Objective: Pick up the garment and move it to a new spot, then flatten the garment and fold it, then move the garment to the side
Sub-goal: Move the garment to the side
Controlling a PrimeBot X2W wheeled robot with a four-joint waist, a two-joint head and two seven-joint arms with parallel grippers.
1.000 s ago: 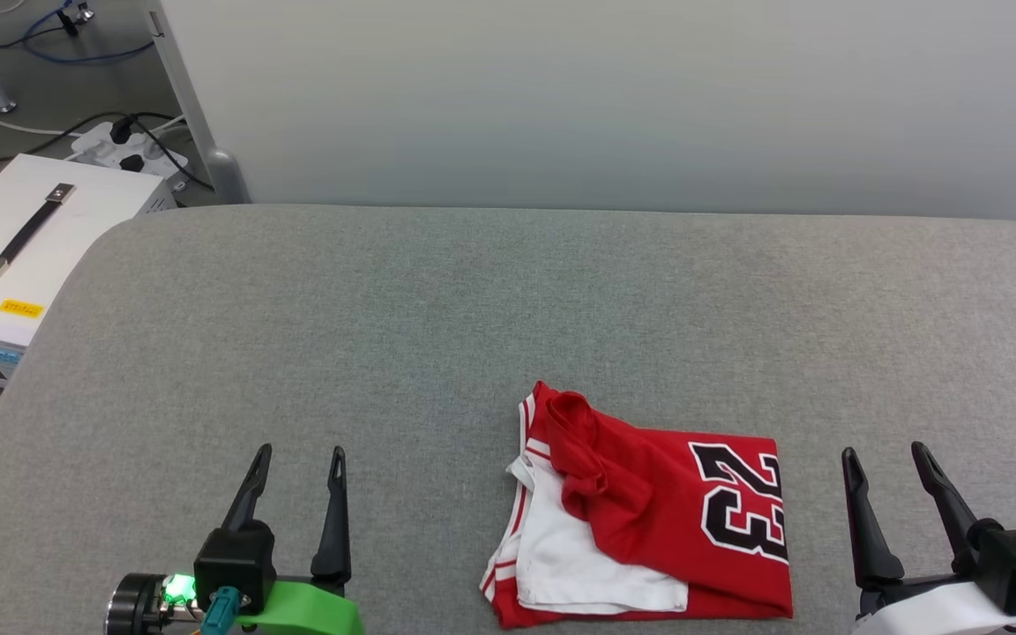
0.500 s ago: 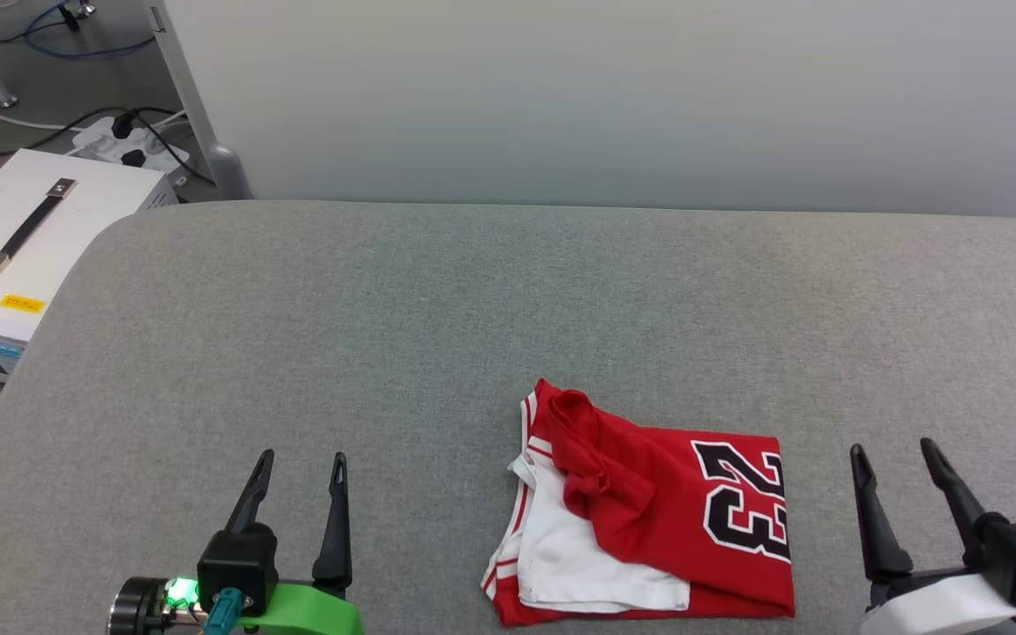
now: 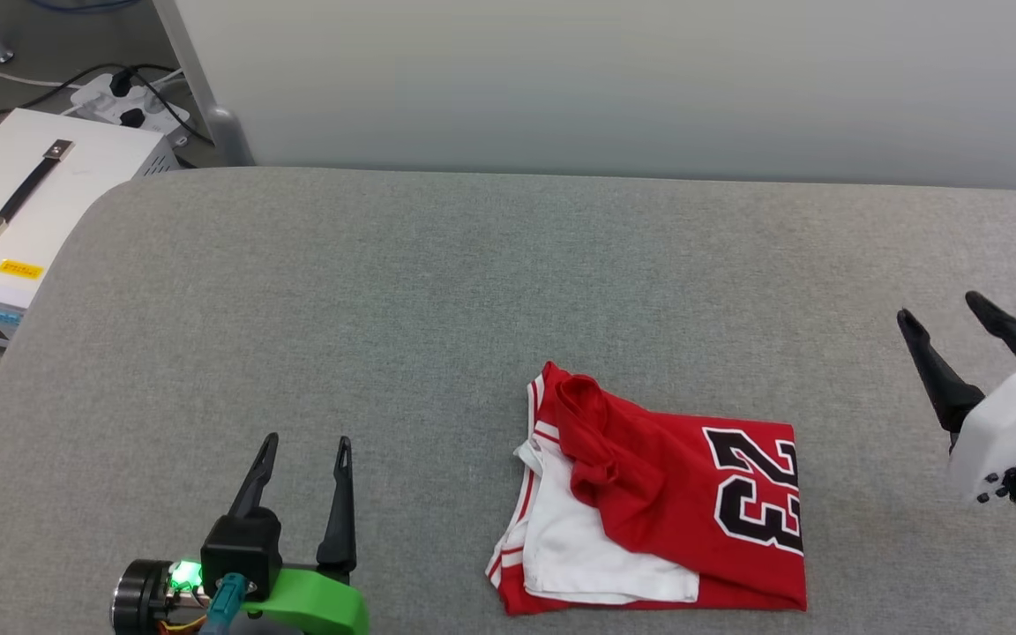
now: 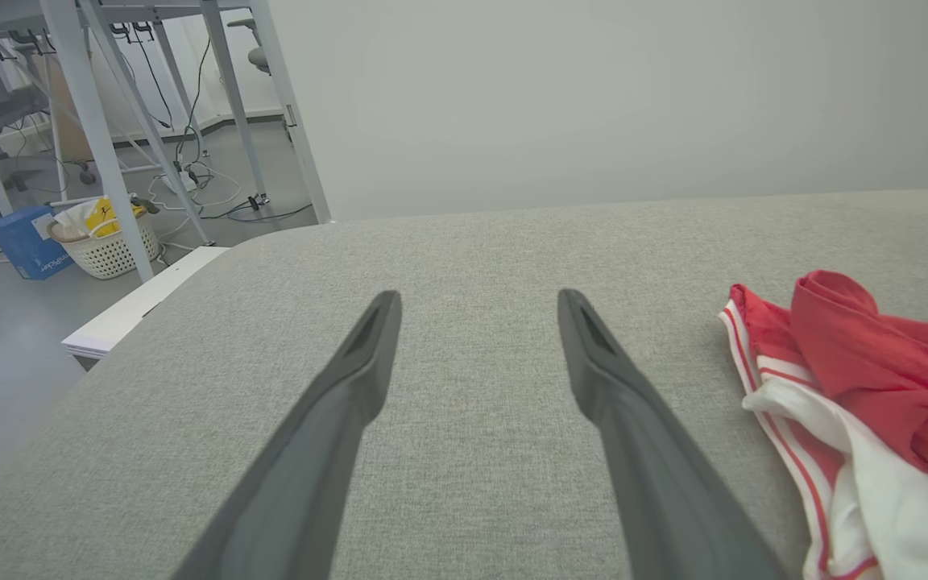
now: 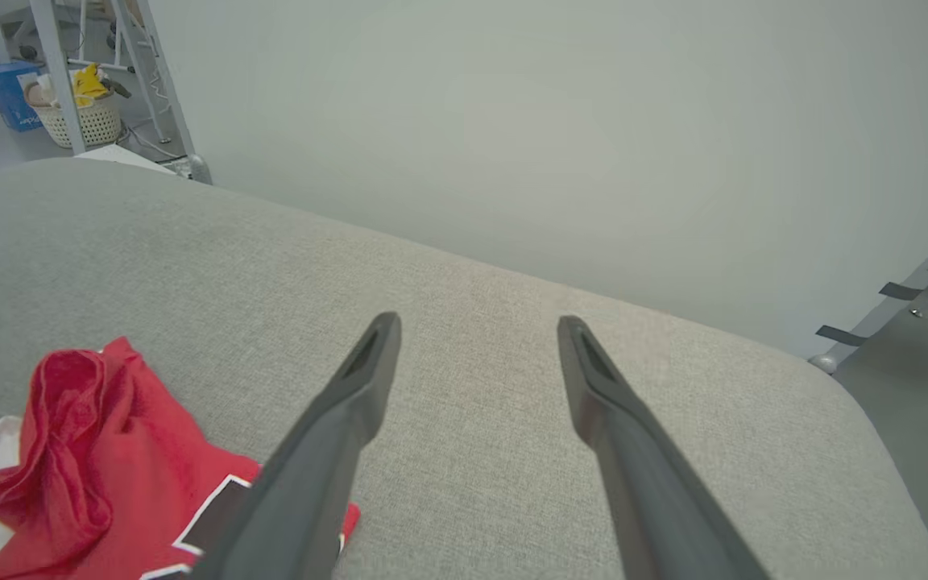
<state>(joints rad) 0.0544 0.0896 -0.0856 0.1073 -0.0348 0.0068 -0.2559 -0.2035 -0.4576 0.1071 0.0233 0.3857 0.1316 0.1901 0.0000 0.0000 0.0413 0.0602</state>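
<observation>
Grey fabric covered the wide padded surface in the head view, with a pale wall behind it and a white box beside its far left corner. The garment lay folded near the front edge, right of the middle. Its red side with the black number 23 was on top, and a white part showed at its left. The left gripper stood at the lower left, well apart from the garment, its fingers spread wide and empty. The right gripper was at the right edge, further up than the garment, also wide and holding nothing.

From the left wrist view, the left gripper pointed over bare grey fabric with a broad gap between its fingers. The garment lay at the right side, its striped edge toward the fingers but not touching them.

From the right wrist view, the right gripper was spread as well. The garment lay at the lower left, partly hidden behind one finger.
</observation>
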